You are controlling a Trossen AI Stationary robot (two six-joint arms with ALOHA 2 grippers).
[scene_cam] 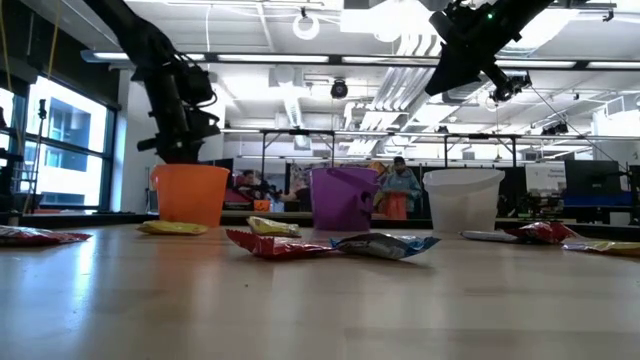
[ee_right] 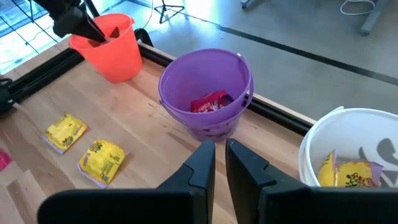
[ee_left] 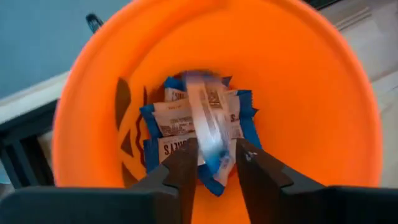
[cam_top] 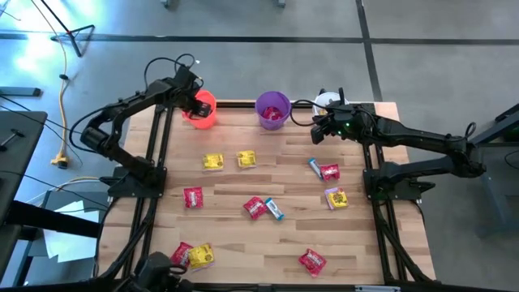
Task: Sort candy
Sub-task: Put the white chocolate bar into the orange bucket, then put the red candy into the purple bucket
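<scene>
Your left gripper (ee_left: 214, 163) hangs over the orange cup (cam_top: 202, 109) at the upper left of the high view, fingers slightly parted and opening, a blue-and-white bar (ee_left: 208, 127) just let go and falling blurred below the tips; more bars (ee_left: 174, 121) lie in the cup's bottom; your right gripper (ee_right: 220, 163) hovers empty, fingers nearly closed, between the purple cup (ee_right: 208, 93) holding red packets (ee_right: 211, 102) and the white cup (ee_right: 348, 149) holding yellow packets (ee_right: 348, 171); loose candy (cam_top: 259, 207) lies scattered across the table (cam_top: 243, 251).
</scene>
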